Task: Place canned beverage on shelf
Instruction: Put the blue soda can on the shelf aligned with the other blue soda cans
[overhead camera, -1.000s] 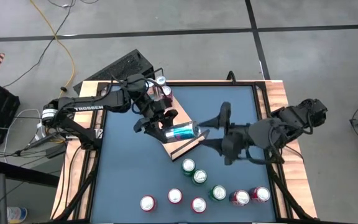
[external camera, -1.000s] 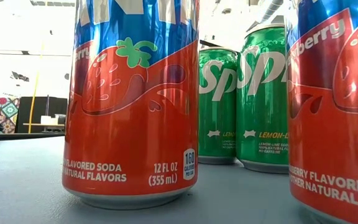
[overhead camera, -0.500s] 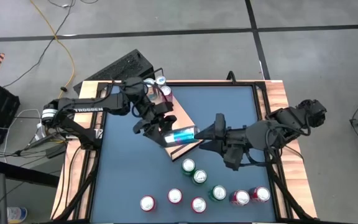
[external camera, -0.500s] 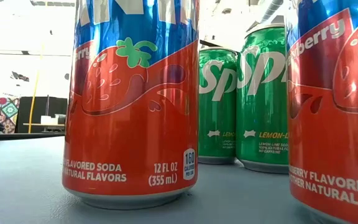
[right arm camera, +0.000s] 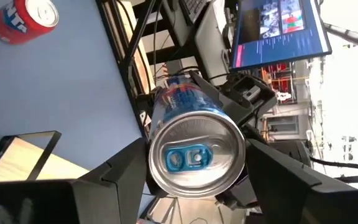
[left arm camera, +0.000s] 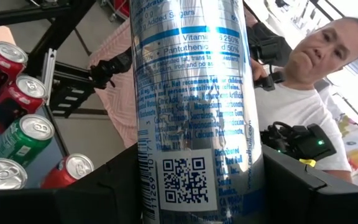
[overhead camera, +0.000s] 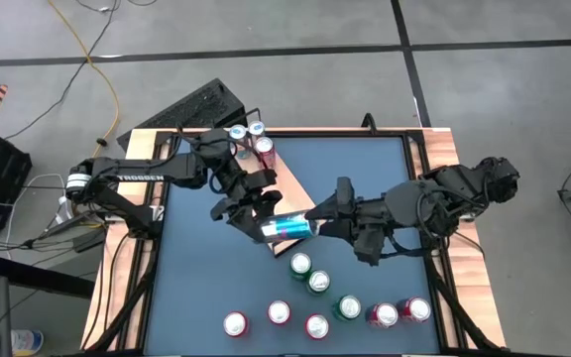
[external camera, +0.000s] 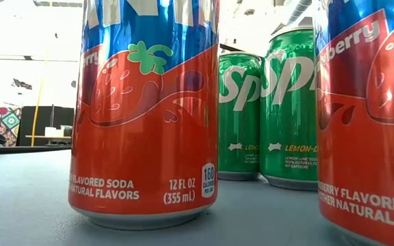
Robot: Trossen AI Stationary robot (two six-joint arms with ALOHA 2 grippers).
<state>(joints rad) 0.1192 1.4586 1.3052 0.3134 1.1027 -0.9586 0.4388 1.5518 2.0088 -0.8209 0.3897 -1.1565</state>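
Note:
A slim silver-and-blue can lies level in the air over the near corner of the light-wood shelf, its top toward the table's right. My left gripper is shut on it. My right gripper is open, with one finger on each side of the can's top end; I cannot tell whether they touch it. Three cans stand at the shelf's far end. The shelf also shows in the right wrist view. My left gripper pinches the can's side wall near its bottom end between its two fingers. The fingers lie across the can and come from the table's far left. The can is lifted clear and lies about level.
Several red and green cans stand upright on the blue mat toward the table's near edge; they fill the low view. A person sits beyond the table. Bare mat lies at the near left.
My right gripper has turned, and its open fingers now stand around the can's top end. My left gripper has carried the can a little toward the table's near edge, still level.

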